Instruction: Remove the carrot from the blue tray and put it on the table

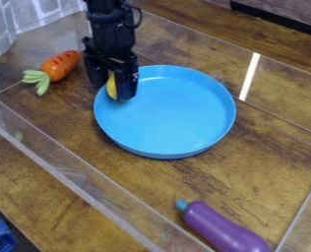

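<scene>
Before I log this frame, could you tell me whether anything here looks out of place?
The carrot lies on the table, outside the blue tray, yet the open gripper straddles the lemon at the tray's rim.

The tool [113,87] hides most of the lemon [111,90] — eggplant [224,230] cut off below.
</scene>
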Robot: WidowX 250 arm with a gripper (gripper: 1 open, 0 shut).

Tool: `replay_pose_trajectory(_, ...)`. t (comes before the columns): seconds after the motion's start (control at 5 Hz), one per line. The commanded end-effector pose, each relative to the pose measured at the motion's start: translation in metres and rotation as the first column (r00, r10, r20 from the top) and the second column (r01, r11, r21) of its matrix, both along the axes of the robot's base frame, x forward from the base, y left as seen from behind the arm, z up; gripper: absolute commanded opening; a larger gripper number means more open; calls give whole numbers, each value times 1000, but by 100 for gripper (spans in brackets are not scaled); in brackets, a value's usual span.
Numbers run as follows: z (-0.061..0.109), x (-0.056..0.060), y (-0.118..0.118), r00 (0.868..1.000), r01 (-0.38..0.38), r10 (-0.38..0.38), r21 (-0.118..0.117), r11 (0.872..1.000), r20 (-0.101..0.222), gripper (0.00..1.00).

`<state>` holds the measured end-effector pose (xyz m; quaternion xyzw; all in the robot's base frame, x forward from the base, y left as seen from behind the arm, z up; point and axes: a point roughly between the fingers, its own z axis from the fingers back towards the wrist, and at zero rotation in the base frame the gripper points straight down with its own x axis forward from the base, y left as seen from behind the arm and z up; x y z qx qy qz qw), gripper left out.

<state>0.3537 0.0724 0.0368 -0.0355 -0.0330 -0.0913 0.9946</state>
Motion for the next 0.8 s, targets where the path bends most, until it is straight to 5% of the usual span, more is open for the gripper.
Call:
replay_pose_trajectory(0.0, 19, 13, 4, 998, 9, -10, 16, 1000, 67, 0)
replay_pose_trajectory(0.4, 27, 14, 15, 998, 19, -20, 21, 1000, 65, 0)
replay_pose_trajectory(0.6, 29, 26, 22, 997, 21, -23, 18, 1000, 79, 0)
